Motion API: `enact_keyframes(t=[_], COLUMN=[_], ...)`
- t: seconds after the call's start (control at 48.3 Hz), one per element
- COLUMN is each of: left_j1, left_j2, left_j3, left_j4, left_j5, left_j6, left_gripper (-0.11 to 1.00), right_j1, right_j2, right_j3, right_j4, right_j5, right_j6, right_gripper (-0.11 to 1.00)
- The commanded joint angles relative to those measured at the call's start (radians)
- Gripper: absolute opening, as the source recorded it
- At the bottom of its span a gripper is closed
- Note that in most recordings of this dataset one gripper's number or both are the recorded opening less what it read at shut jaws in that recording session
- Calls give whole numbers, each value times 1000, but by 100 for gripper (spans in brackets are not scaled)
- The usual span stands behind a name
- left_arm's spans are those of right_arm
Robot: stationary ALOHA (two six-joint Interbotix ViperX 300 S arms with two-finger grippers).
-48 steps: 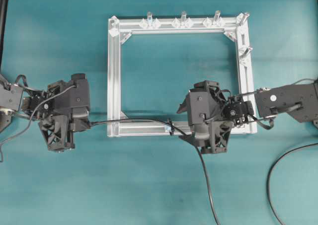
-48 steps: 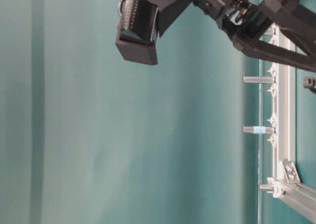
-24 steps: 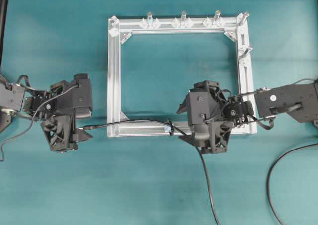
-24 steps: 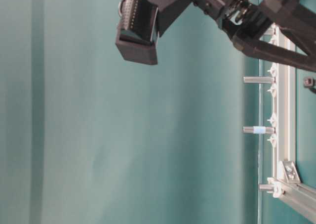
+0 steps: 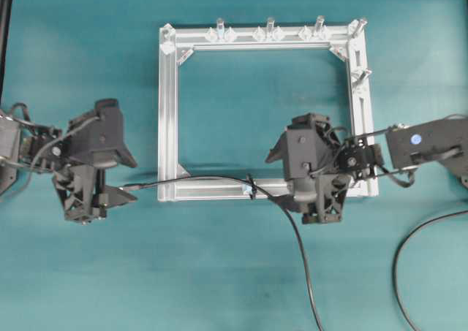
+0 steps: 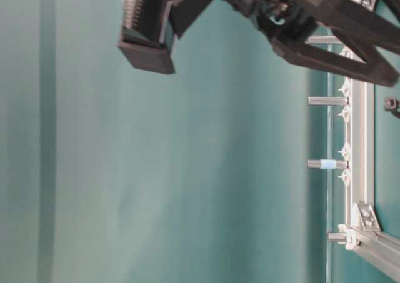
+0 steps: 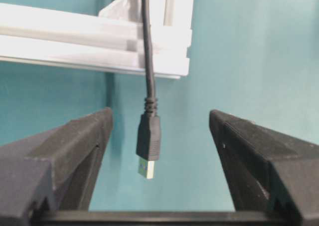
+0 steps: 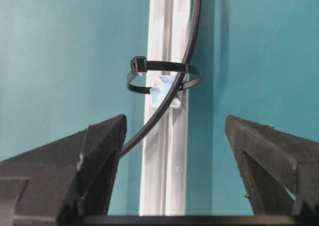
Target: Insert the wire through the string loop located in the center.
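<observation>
Both your grippers stand released: the left gripper (image 7: 159,151) has its jaws spread either side of the wire (image 7: 148,136), whose plug lies free between them just off the aluminium frame (image 7: 89,44) corner. Your right gripper (image 8: 172,151) gapes before the string loop (image 8: 162,77), the wire already running through it along the frame rail.

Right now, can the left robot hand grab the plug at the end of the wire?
Probably yes. The left gripper is open, and the wire's plug lies free on the table between its two fingers, touching neither. Nothing blocks it; the frame sits farther ahead.
</observation>
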Motion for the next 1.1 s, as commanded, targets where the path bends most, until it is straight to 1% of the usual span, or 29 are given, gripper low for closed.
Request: enact_keyframes(t=[0.0, 0.166, 0.269, 0.373, 0.518, 0.642, 0.767, 1.077], left_j1=[0, 9, 28, 46, 55, 55, 55, 55], left_j2=[-51, -129, -166, -192, -213, -233, -262, -382], left_j3=[-5, -3, 3, 3, 6, 14, 25, 69], left_j4=[3, 3, 3, 3, 3, 5, 3, 3], left_j5=[-3, -5, -6, -9, -21, -34, -43, -77], left_j6=[18, 72, 103, 120, 124, 124, 123, 123], left_gripper=[79, 79, 79, 79, 79, 79, 79, 78], right_j1=[3, 3, 2, 3, 2, -2, -9, -11], right_j2=[-51, -107, -147, -198, -281, -354, -411, -437], right_j3=[-8, -5, 11, 51, 120, 175, 227, 302], right_j4=[-2, 0, -2, 0, 0, 5, 11, 9], right_j5=[12, 17, 15, 9, -8, -60, -150, -304], right_j6=[2, 2, 2, 2, 3, 3, 9, 8], right_gripper=[82, 82, 82, 82, 82, 82, 82, 81])
